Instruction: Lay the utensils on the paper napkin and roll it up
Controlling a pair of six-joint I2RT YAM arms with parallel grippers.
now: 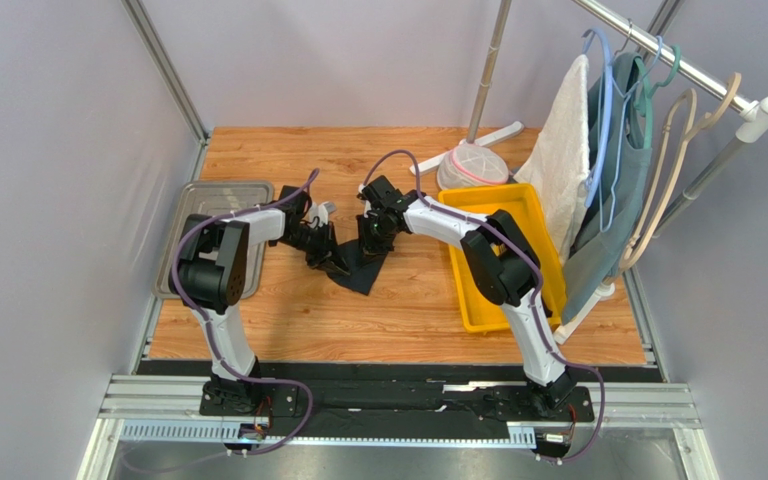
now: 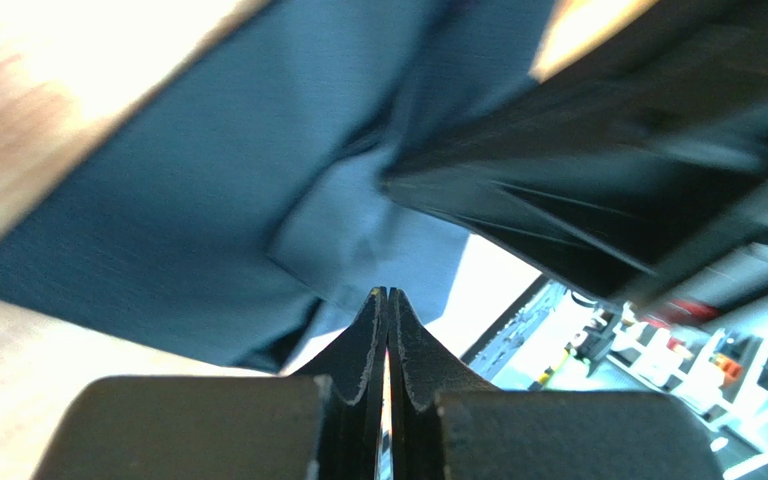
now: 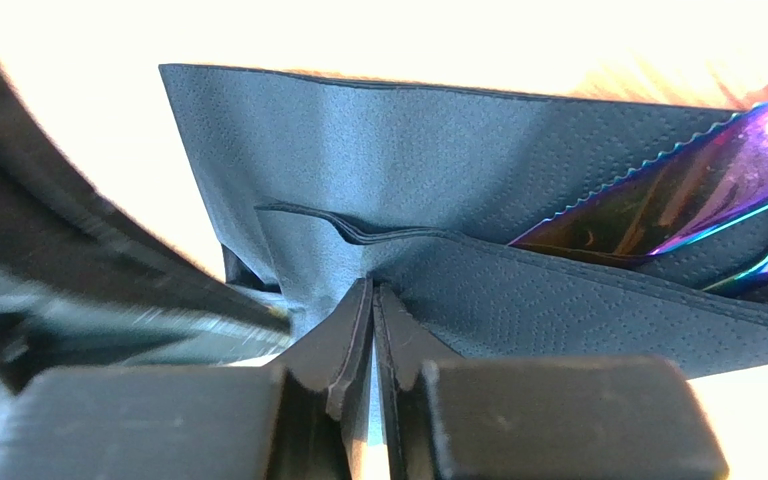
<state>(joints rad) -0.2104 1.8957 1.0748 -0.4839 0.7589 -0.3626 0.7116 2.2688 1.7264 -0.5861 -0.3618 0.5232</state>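
The black paper napkin (image 1: 366, 268) lies folded and bunched on the wooden table between my two grippers. My left gripper (image 1: 335, 263) is at its left edge; in the left wrist view its jaws (image 2: 388, 293) are shut with a napkin (image 2: 208, 190) fold at the tips. My right gripper (image 1: 371, 240) is at the napkin's far side; in the right wrist view it (image 3: 371, 286) is shut on a pinched fold of the napkin (image 3: 438, 150). Iridescent purple utensil heads (image 3: 658, 215), one with a serrated edge, lie tucked between the napkin's layers. Their handles are hidden.
A grey metal tray (image 1: 208, 195) sits at the left table edge. A yellow bin (image 1: 530, 215) stands to the right, a bowl with a pink rim (image 1: 473, 165) behind it. A rack with hangers, a white towel (image 1: 563, 150) and garments stands at the far right.
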